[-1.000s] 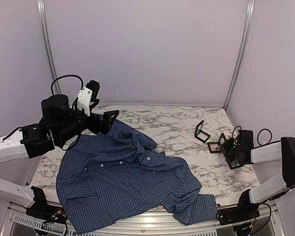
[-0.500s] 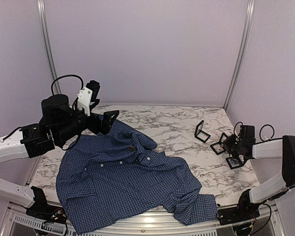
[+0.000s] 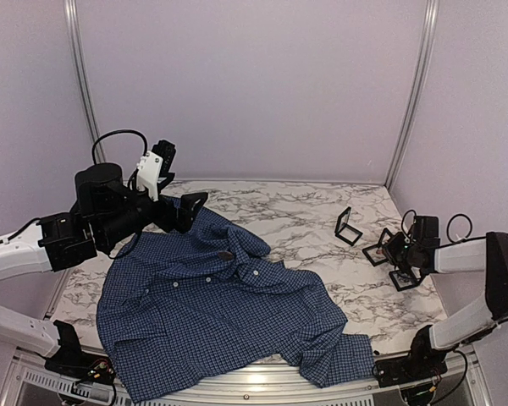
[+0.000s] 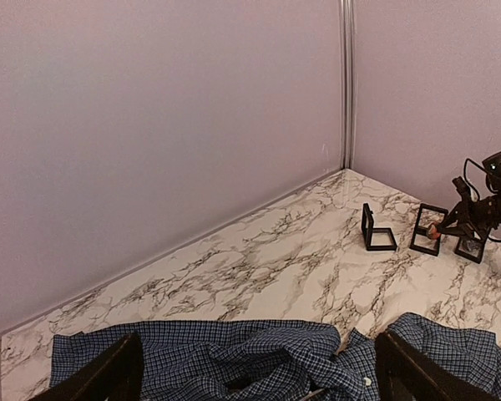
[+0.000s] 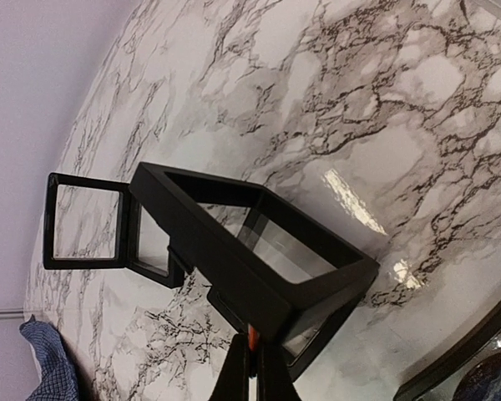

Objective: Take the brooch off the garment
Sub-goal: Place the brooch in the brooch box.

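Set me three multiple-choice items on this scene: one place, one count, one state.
1. Where does the garment lie? A far right corner; B the table's left and middle; C on the wall.
2. How many black frames stand there? A one; B three; C six.
3. How are the left gripper's jaws? A wide open; B shut on cloth; C shut on a frame.
B: it spreads from the left side to the middle. B: the left wrist view shows three. A: they stand far apart.
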Motion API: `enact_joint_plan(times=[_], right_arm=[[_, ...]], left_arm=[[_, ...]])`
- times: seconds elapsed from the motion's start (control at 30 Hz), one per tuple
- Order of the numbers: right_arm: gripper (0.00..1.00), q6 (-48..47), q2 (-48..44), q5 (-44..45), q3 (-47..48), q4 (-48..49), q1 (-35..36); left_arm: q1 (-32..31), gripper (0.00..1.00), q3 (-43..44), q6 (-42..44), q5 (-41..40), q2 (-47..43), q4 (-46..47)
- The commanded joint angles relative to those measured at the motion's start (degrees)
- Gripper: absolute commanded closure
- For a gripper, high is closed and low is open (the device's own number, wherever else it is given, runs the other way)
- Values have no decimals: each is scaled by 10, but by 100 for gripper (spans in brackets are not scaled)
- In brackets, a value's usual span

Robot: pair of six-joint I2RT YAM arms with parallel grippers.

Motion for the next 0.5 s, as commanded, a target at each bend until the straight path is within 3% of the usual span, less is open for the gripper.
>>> enact_joint_plan(times=[0.0,0.47], right_arm=[[100,-11,18,-22,17,19,-3],[100,-17,53,-39,31,41,0]], left_arm=[[4,1,5,-5,8,5,-10],[4,1,6,-3,9,8,-12]])
